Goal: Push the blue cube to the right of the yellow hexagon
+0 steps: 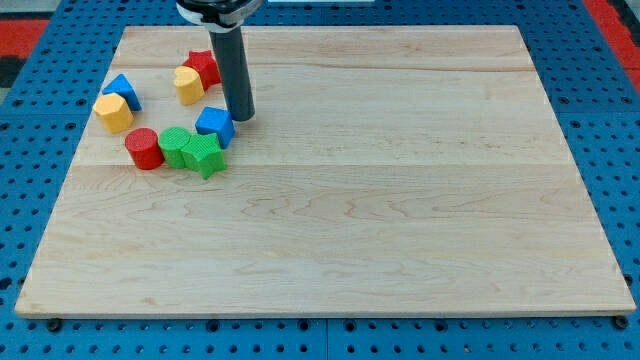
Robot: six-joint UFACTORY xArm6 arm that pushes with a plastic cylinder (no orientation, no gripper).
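Note:
The blue cube (216,125) sits on the wooden board (400,200) in the upper left part. My tip (241,118) touches the board just right of the cube, close against its upper right side. The yellow hexagon (114,112) lies far to the cube's left, near the board's left edge. A second yellow block (188,85) lies up and left of the cube.
A second blue block (122,91) sits just above the yellow hexagon. A red block (205,67) is behind the second yellow block. A red cylinder (144,148) and two green blocks (176,146) (205,156) lie in a row just below and left of the cube.

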